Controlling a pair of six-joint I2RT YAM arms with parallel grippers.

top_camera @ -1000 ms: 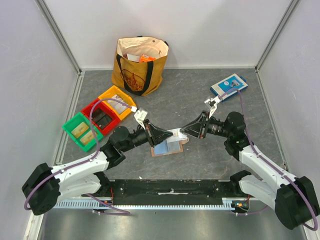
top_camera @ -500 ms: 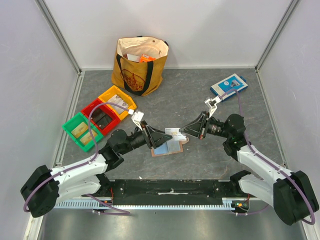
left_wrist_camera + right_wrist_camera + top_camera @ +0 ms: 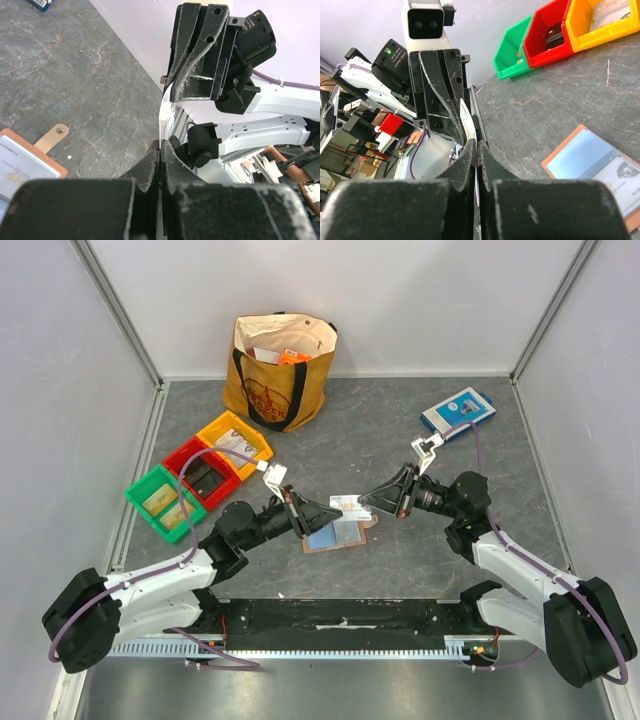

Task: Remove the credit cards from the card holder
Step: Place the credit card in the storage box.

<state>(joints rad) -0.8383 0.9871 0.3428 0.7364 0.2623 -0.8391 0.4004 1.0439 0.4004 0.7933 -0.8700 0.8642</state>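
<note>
**A:** Top view. The left gripper (image 3: 335, 511) and right gripper (image 3: 366, 504) meet nose to nose above the table (image 3: 400, 440). Both are clenched on one card (image 3: 350, 505), held roughly level between them. The card holder (image 3: 333, 536) lies open just beneath.

**B:** How to do this handover well?

**A:** My judgement: only one side should let go, and only once the other's bite is sure. After that, carry the card level and clear of the holder.

**B:** Containers?

**A:** The green bin (image 3: 146, 519) holds flat tan pieces and the yellow bin (image 3: 213, 421) holds white printed sheets. The red bin (image 3: 182, 446) has something dark in it, too small to name. The tote bag (image 3: 280, 390) at the back holds boxes or papers.

**B:** Left wrist view?

**A:** Its own jaws are pressed tight on the card's edge. The card runs edge-on up into the right gripper's fingers (image 3: 192, 75). The holder sits at lower left with its snap tab (image 3: 52, 137) flat on the table and a printed card in its sleeve.

**B:** Right wrist?

**A:** The same grip, mirrored, with the jaws tight on the thin card. The holder is at lower right. One pale blue pocket is possibly empty, though glare makes that uncertain, and a printed card sits beside it.
</note>
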